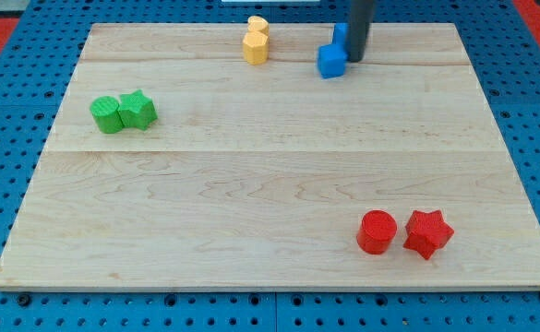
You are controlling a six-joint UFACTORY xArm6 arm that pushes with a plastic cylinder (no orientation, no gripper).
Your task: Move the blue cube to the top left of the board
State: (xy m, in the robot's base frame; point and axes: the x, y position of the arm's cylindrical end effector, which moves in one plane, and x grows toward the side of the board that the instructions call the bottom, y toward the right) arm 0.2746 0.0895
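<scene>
The blue cube [331, 61] sits near the board's top edge, right of centre. A second blue block [341, 35] lies just behind it, partly hidden by the rod, its shape unclear. My tip [354, 59] stands at the blue cube's right side, touching or nearly touching it. The rod rises dark and straight out of the view's top.
Two yellow blocks [256, 41] sit close together at the top, left of the blue cube. A green cylinder [105, 114] and a green star [138, 110] sit at the left. A red cylinder [377, 231] and a red star [427, 232] sit at the bottom right. The wooden board [251, 184] lies on a blue pegboard.
</scene>
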